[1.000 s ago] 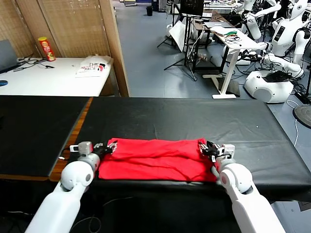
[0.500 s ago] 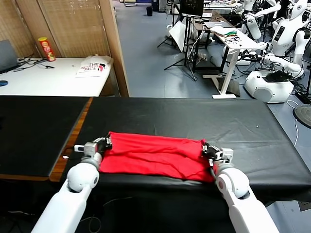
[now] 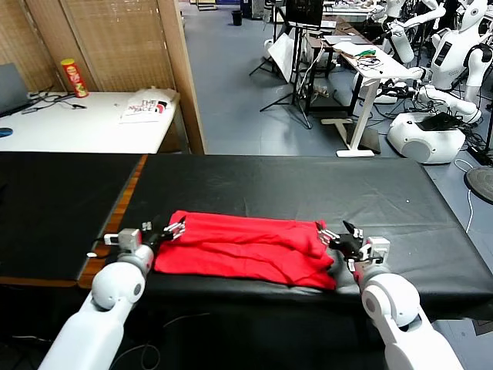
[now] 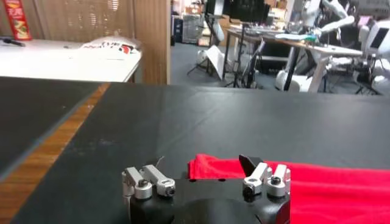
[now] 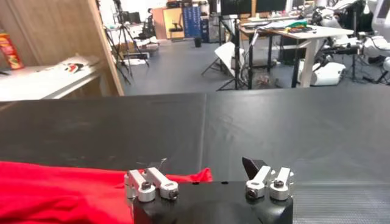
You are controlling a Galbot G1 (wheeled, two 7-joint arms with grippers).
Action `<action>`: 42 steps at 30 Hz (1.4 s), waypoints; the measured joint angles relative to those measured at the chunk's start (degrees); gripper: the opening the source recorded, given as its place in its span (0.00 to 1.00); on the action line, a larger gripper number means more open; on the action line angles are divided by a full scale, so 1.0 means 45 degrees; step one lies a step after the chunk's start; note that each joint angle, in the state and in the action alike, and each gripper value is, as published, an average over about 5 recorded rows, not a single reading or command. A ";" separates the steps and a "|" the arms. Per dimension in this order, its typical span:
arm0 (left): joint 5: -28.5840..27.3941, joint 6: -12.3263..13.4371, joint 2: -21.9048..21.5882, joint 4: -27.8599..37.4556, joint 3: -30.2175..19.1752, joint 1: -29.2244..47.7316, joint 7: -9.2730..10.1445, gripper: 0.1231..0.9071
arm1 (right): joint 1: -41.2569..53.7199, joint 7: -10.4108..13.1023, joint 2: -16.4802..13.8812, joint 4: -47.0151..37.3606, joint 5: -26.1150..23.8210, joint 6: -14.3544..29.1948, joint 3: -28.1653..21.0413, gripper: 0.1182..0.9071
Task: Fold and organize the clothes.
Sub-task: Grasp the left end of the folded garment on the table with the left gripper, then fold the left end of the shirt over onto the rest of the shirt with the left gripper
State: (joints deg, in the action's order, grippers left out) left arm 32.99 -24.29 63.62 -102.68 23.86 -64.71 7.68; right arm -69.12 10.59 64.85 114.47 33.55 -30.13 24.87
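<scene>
T-shirt: red, folded into a long band near the front edge of the black table (plain side showing).
Left gripper: fingers spread, empty, at the shirt's left end.
Right gripper: fingers apart, holding nothing, at the right end.

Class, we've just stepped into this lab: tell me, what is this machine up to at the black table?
A two-armed robot is working on a bright red cotton T-shirt that lies folded into a long band near the front edge of the black table. The left gripper sits at the band's left end and the right gripper at its right end. Both are open, holding nothing, so the shirt rests on the table.
</scene>
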 joint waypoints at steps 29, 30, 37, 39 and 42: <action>-0.2354 0.0626 0.0396 -0.0314 0.0701 -0.1549 -0.0231 0.04 | -0.0090 0.0004 -0.0150 0.0459 -0.0049 -0.0054 0.0163 0.86; -0.2659 0.0756 0.0245 -0.0283 0.0774 -0.1538 -0.0266 0.04 | -0.0098 0.0011 -0.0141 0.0478 -0.0049 -0.0060 0.0173 0.86; -0.4065 0.1569 -0.1690 0.0116 0.1439 -0.1512 -0.0329 0.03 | -0.0194 0.0028 0.0062 0.0589 -0.0157 -0.0091 0.0135 0.86; -0.4393 0.1553 -0.2191 0.0062 0.1494 -0.1585 -0.0194 0.03 | -0.0240 0.0025 0.0127 0.0588 -0.0232 -0.0090 0.0120 0.86; -0.4535 0.1104 -0.2431 -0.0362 0.1338 -0.1744 0.0164 0.03 | -0.0328 0.0021 0.0173 0.0597 -0.0330 -0.0089 0.0111 0.86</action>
State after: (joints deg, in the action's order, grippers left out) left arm 12.59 -19.32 52.68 -104.31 29.88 -72.56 8.42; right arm -70.60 10.68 65.63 117.16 32.07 -30.53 25.37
